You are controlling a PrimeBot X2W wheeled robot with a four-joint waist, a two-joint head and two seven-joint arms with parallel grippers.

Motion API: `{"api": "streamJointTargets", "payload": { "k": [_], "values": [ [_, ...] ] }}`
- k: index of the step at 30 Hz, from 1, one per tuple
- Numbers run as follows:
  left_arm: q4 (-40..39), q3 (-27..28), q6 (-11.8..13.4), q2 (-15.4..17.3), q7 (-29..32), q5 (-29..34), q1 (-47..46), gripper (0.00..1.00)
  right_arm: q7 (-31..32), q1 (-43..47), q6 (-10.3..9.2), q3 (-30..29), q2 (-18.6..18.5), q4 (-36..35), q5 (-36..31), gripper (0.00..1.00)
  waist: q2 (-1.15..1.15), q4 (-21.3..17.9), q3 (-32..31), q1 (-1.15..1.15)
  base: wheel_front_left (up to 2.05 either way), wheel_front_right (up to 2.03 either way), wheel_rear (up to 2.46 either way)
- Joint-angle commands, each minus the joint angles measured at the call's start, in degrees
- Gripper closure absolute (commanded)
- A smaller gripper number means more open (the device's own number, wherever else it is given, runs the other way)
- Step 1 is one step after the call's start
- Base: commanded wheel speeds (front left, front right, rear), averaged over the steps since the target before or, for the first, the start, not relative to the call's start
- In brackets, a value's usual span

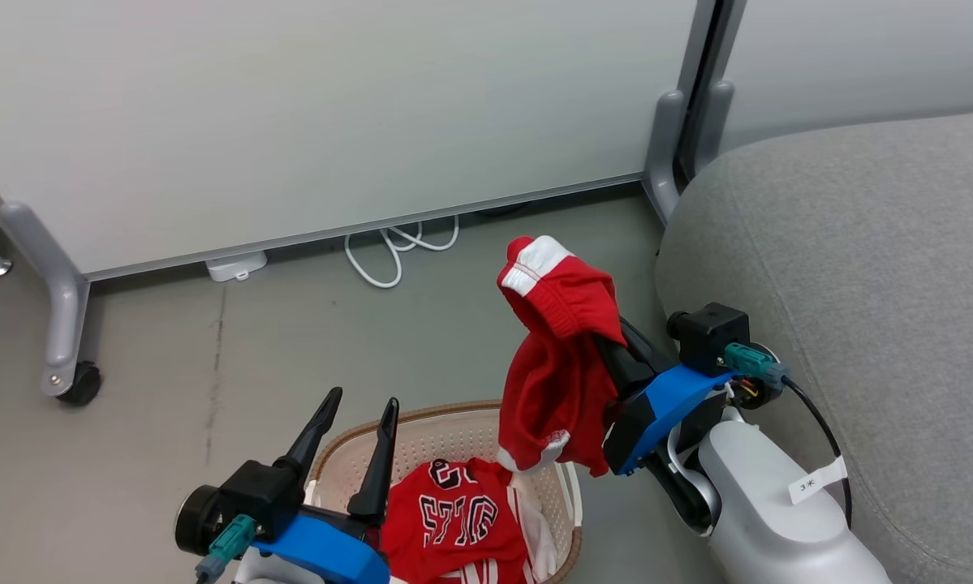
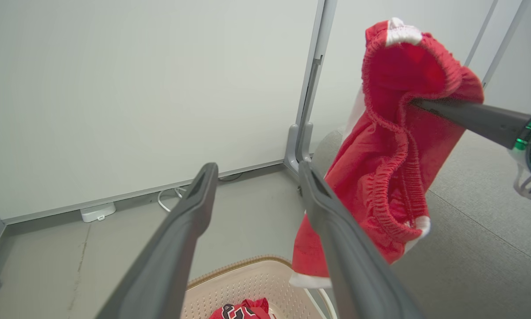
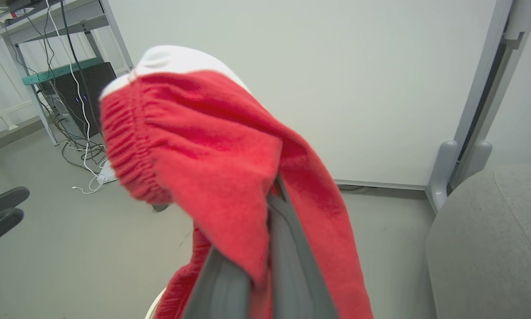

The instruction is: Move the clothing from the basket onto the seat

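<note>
My right gripper (image 1: 616,350) is shut on red shorts with white trim (image 1: 563,341), held in the air above the basket's right side and close to the seat's front edge; the cloth drapes over the fingertips and partly hides them. In the right wrist view the shorts (image 3: 212,146) cover only part of the fingertips (image 3: 287,252). A red jersey with black-and-white numbers (image 1: 454,511) lies in the cream basket (image 1: 445,415) on the floor. My left gripper (image 1: 363,399) stands open over the basket's left rim with nothing in it, and the left wrist view shows its fingers spread (image 2: 257,168). The grey seat (image 1: 859,243) is at the right.
A pale partition panel stands behind on grey legs, with a caster (image 1: 80,385) at the left and a post (image 1: 665,154) beside the seat. A white cable (image 1: 389,251) and adapter (image 1: 236,265) lie on the floor by it. A desk with cables (image 3: 70,79) is farther left.
</note>
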Motion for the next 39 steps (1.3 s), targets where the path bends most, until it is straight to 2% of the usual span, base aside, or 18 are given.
{"api": "streamJointTargets", "payload": {
  "k": [1,8,29,36,39],
  "values": [
    [-0.22,-0.34,-0.26,0.02,-0.29,0.12,0.04,0.00,-0.21,0.67,0.01,-0.28,-0.12,-0.28,-0.37,1.00,0.00,-0.89,0.00,0.00,0.00,0.00,0.00],
    [-0.70,-1.05,-0.29,0.74,-0.28,-0.43,-0.94,0.00,-0.20,0.74,0.01,-0.76,-0.12,-0.62,-0.61,1.00,0.00,-5.21,0.38,0.00,0.00,0.00,0.00],
    [-1.21,-2.10,-0.29,2.56,-0.28,-0.23,-3.35,0.00,-0.20,0.76,0.01,-2.24,-0.09,-2.29,0.11,1.00,0.00,-22.85,3.79,0.00,0.00,0.00,0.00],
    [-1.49,-2.10,-0.30,3.08,-0.28,-0.12,-3.64,0.00,-0.20,1.22,0.01,-3.01,-0.07,-2.91,0.07,1.00,0.00,-26.86,4.40,0.00,0.00,0.00,0.00],
    [-1.22,-3.26,-0.30,3.21,-0.29,-0.11,-4.55,0.00,-0.20,1.71,0.01,-4.60,-0.06,-3.29,-0.45,1.00,0.00,-27.31,5.04,0.00,0.00,0.00,0.00]
  ]
}}
